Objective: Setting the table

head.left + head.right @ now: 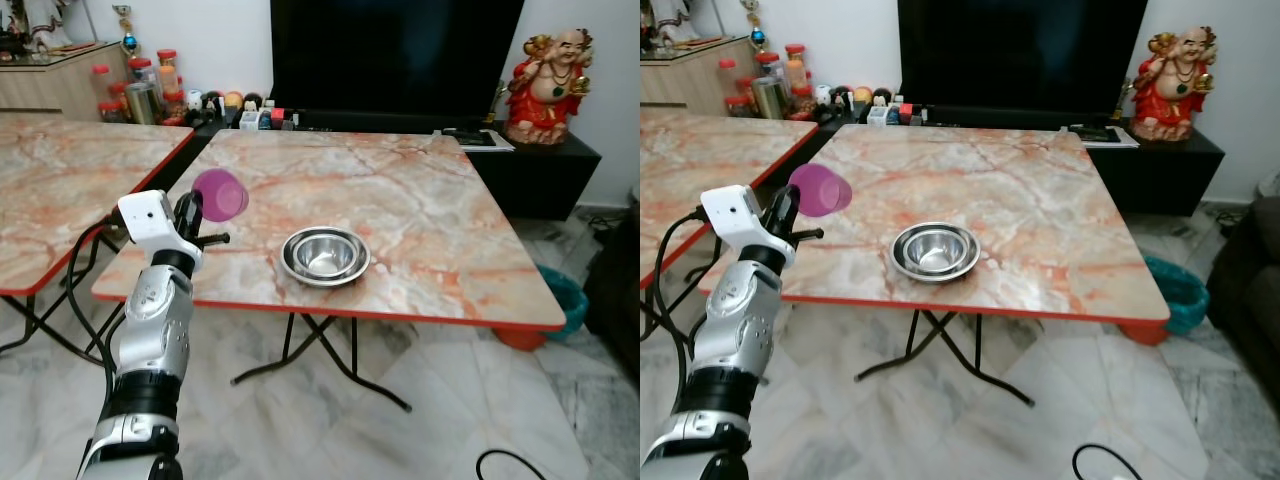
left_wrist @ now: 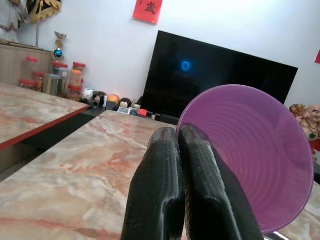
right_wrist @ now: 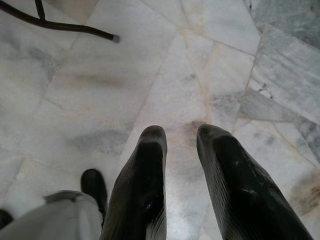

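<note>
Rim of the purple cup (image 1: 220, 194) is pinched between the closed fingers of the left pincer (image 1: 186, 212), held tilted above the desk (image 1: 420, 210) edge, at nine o'clock from the steel bowl (image 1: 324, 254). Such a thin rim hold could let the cup swing or slip. Right pincer (image 3: 181, 145) hangs slightly apart over floor tiles (image 3: 75, 100). Its wrist camera reveals a desk leg (image 3: 60, 25).
</note>
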Motion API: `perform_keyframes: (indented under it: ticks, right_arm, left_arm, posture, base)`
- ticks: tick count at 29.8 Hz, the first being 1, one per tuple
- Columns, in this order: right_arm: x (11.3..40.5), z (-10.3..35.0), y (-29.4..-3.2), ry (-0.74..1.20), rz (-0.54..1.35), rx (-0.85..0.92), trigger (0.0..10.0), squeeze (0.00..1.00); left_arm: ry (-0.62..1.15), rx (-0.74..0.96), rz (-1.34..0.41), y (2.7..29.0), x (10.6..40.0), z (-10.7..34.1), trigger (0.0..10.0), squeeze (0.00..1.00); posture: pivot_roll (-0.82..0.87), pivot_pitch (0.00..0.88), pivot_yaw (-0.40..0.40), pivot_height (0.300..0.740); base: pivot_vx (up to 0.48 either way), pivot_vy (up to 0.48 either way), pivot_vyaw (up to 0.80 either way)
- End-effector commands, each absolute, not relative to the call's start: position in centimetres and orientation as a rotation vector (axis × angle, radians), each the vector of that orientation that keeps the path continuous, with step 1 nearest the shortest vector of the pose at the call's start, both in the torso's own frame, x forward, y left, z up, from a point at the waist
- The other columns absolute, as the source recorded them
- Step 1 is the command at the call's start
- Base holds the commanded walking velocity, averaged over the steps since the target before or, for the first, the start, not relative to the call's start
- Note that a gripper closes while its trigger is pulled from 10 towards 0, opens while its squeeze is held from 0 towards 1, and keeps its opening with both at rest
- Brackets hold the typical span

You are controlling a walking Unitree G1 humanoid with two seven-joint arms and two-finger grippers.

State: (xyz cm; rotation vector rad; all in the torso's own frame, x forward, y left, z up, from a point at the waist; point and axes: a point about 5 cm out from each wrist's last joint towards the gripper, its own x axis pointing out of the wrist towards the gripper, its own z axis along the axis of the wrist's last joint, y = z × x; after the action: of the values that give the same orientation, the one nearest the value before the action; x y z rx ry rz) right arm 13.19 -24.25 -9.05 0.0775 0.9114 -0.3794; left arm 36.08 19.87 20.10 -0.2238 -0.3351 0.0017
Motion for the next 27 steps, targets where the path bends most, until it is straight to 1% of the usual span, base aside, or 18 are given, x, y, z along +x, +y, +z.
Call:
perform_keyframes:
  ticks: [1, 22, 27]
  right_arm:
    - [13.49, -8.94, -24.24, 0.898, -0.388, 0.088, 10.0, 0.0]
    - [13.49, -8.96, -24.22, 0.904, -0.384, 0.084, 10.0, 0.0]
    - [13.5, -8.98, -24.19, 0.906, -0.383, 0.083, 10.0, 0.0]
  left_arm:
    - [-0.352, -0.227, -0.005, 19.9, 36.45, 21.15, 10.0, 0.0]
    - [-0.348, -0.223, -0.001, 20.03, 36.62, 21.19, 10.0, 0.0]
    - [-0.342, -0.235, -0.002, 19.97, 36.69, 21.12, 10.0, 0.0]
  posture:
    - [-0.01, 0.0, -0.034, 0.74]
    - [-0.01, 0.0, -0.039, 0.74]
    - [-0.01, 0.0, -0.04, 0.74]
  base:
    - [0.315, 0.0, 0.0]
    - [0.333, 0.0, 0.0]
    - [0.054, 0.0, 0.0]
